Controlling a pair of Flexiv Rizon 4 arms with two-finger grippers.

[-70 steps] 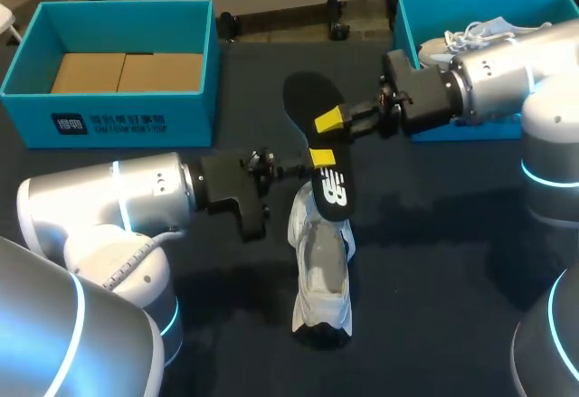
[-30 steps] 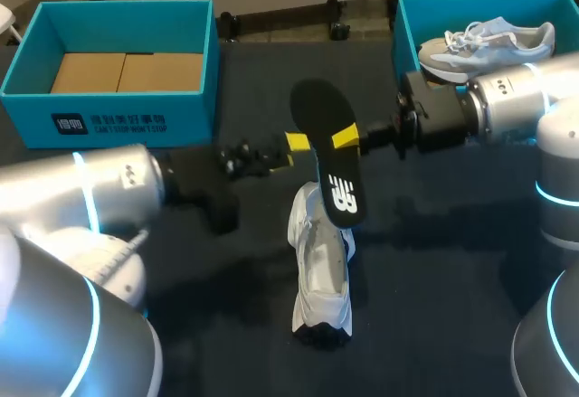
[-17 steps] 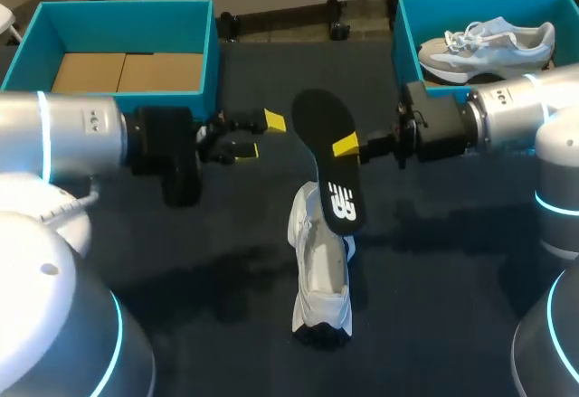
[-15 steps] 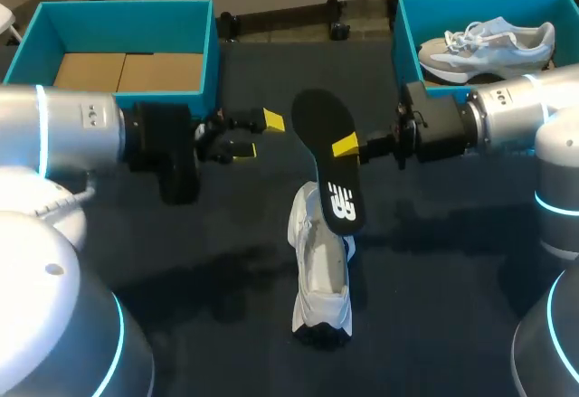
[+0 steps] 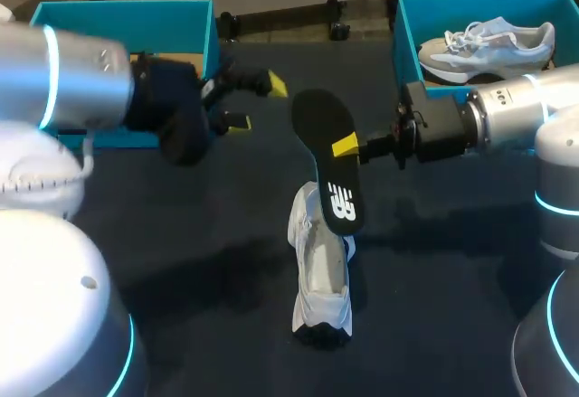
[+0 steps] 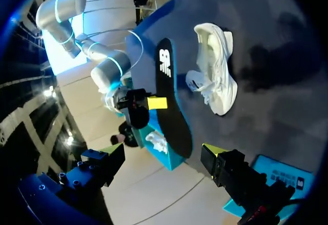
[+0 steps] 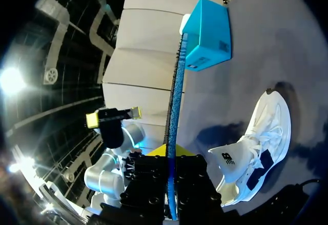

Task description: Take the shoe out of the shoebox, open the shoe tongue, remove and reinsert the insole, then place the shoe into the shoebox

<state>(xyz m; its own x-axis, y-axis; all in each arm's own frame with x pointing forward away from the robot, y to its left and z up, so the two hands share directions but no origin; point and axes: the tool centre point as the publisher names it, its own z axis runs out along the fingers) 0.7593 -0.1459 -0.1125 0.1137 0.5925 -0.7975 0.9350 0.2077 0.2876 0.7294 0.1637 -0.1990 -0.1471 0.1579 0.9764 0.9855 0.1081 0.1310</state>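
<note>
- Surface (image 5: pixel 452 279): shoe (image 5: pixel 322 275) sits upright, mouth up, ready for refit.
- Insole (image 5: pixel 318 121): tilted, logo end at shoe mouth; right jaws clamped on its edge to steer it.
- Left jaws: wide open, empty, beside left shoebox (image 5: pixel 206 26), out of the way.

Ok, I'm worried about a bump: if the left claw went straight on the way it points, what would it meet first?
Probably the black insole held in the right claw; it sits straight ahead of the open left claw in its wrist view, though depth is unclear.
</note>
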